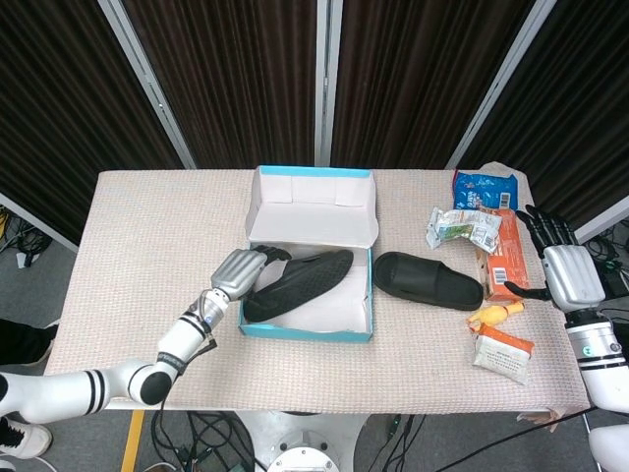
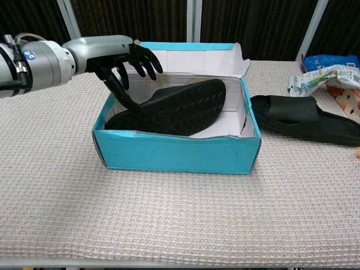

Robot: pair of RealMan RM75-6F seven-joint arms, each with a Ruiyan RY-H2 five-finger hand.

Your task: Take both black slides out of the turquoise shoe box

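The turquoise shoe box [image 1: 307,333] [image 2: 174,154] stands mid-table with its lid up. One black slide [image 1: 300,282] [image 2: 174,108] lies sole-up and tilted inside it. The second black slide [image 1: 428,280] [image 2: 306,119] rests on the table just right of the box. My left hand [image 1: 240,272] [image 2: 121,55] hovers over the box's left end, fingers spread and reaching down toward the slide's near end, thumb close to its edge, nothing held. My right hand [image 1: 564,267] stays open by the table's right edge, beside an orange packet.
Snack packets crowd the right side: a blue bag [image 1: 484,186] [image 2: 329,60], a crinkled wrapper [image 1: 460,227] [image 2: 320,77], an orange box [image 1: 503,254] and another packet [image 1: 502,352] near the front right. The woven tablecloth [image 2: 169,219] covers the table.
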